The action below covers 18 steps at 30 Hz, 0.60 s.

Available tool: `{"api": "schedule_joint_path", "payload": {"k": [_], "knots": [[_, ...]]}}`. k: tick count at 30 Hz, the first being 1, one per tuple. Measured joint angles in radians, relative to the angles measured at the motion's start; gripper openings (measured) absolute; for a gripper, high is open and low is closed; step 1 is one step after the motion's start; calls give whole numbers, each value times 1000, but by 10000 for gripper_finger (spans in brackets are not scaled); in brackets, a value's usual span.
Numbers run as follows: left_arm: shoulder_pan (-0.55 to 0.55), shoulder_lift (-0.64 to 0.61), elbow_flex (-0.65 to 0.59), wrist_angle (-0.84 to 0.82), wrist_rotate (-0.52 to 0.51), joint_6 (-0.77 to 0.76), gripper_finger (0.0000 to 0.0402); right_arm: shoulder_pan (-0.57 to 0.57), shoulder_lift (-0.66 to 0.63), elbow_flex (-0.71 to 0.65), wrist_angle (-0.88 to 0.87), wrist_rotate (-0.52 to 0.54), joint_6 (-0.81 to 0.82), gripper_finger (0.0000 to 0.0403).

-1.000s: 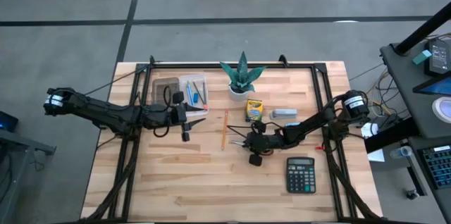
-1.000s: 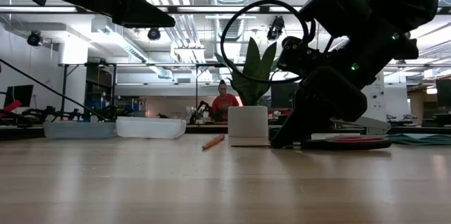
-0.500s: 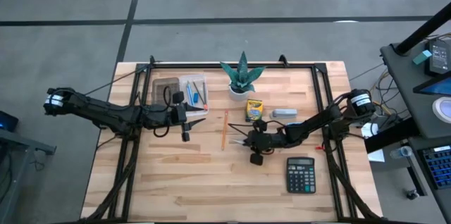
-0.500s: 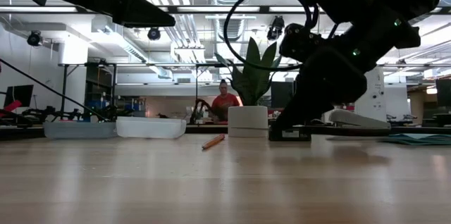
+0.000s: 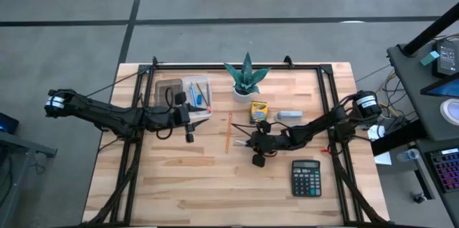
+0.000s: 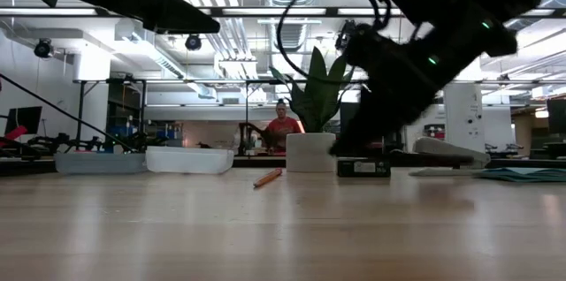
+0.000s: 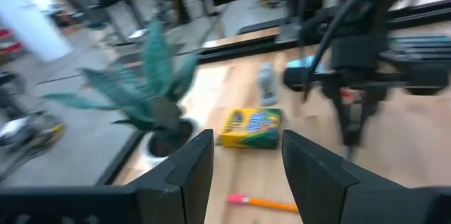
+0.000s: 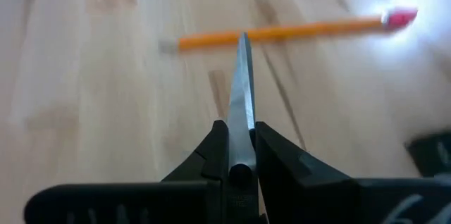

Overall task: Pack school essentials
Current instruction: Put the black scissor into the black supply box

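Scissors [image 8: 242,104] clamped between closed right gripper [image 8: 239,155] fingers, blades pointing at orange pencil [image 5: 227,132], just right of that pencil. Yellow-green crayon box [image 5: 258,110] further right of pencil, beside plant [image 5: 246,76]. Left gripper [image 7: 242,162] left of pencil, parted, empty, near clear tray [image 5: 183,90] on table [image 5: 172,185]

Two dark jointed arms with looping black cables and white-capped rear joints.

Bare wood across the table's [image 5: 179,192] near half; only the calculator [image 5: 305,177] intrudes.
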Motion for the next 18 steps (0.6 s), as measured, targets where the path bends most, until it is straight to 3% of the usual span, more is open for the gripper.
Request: {"api": "schedule_joint_path", "payload": {"k": [9,18], "knots": [[0,-50,-10,-2,-223,3,151,-68,64,303,-243,6,75,43],[-1,-218,-44,1,-370,0,151,-185,283,723,-467,7,182,43]]}}
